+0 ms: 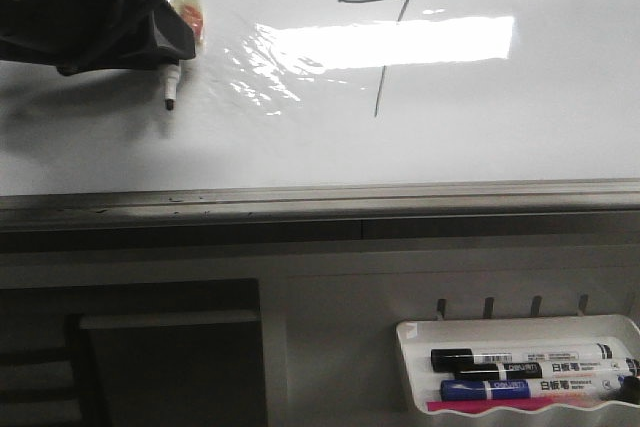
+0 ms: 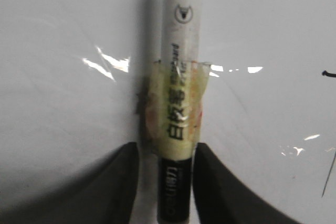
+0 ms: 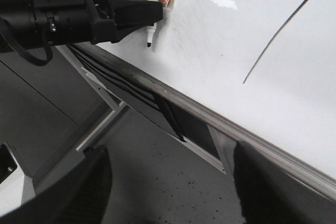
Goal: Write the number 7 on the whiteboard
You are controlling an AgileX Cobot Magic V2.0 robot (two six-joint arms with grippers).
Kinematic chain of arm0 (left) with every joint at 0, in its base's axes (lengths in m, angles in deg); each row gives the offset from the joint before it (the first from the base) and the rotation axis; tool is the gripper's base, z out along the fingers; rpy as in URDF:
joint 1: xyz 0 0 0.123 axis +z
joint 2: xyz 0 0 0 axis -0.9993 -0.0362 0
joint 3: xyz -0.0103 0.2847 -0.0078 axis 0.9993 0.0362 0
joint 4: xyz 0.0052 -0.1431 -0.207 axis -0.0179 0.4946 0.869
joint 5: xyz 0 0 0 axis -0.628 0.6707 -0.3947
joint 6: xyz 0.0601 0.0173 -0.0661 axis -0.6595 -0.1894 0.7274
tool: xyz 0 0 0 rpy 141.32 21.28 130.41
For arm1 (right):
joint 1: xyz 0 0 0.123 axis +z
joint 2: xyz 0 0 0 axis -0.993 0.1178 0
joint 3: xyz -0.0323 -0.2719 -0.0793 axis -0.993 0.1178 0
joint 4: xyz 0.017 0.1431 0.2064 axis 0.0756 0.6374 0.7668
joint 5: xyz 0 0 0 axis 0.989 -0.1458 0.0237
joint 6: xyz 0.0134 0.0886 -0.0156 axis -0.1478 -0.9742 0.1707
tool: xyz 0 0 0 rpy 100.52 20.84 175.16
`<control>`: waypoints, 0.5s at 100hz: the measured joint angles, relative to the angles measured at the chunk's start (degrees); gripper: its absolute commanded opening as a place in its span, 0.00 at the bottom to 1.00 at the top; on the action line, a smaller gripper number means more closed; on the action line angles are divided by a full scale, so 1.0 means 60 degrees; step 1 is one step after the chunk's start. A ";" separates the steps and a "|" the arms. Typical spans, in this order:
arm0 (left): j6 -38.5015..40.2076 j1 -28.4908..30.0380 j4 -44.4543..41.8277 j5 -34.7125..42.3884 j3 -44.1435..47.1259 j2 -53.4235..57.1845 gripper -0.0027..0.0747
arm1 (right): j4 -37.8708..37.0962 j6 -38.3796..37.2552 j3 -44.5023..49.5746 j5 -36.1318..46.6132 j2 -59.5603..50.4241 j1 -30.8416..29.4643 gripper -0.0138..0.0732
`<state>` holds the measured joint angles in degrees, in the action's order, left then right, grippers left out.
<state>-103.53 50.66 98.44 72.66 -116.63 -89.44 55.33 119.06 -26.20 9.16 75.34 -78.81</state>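
Front view: the 7 [image 1: 380,47] stands complete on the whiteboard [image 1: 500,137], right of centre, its stem crossing a bright glare band. The left hand [image 1: 172,47] sits at upper left, well apart from the figure, its fingers around a marker [image 1: 171,85] with its dark tip pointing down along the board; whether the tip touches the surface cannot be told. Only this view shows the tray [image 1: 420,372] at lower right, below the grey rail [image 1: 320,197], holding several markers, partly cut off by the frame edge.

Left wrist view: the fingers [image 2: 118,187] stand around the marker's black end, one each side. A yellowish tape wrap [image 2: 176,108] rings the barrel. The tip is cut off at the frame edge. Only scraps of the figure show at the edge.

Right wrist view: the 7 is shown whole, with the left hand and marker beside it. The right hand [image 3: 170,182] is spread wide and empty, its two fingers [image 3: 84,192] dark and blurred, off the board.
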 measured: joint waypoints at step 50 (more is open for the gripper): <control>-0.2082 0.0000 0.0037 -0.1490 -0.0014 0.2210 0.64 | -0.0038 0.0000 0.0000 0.0283 -0.0515 -0.0016 0.64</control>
<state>-116.02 50.66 98.67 63.72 -116.71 -76.19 55.09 119.06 -26.20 10.85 72.25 -78.91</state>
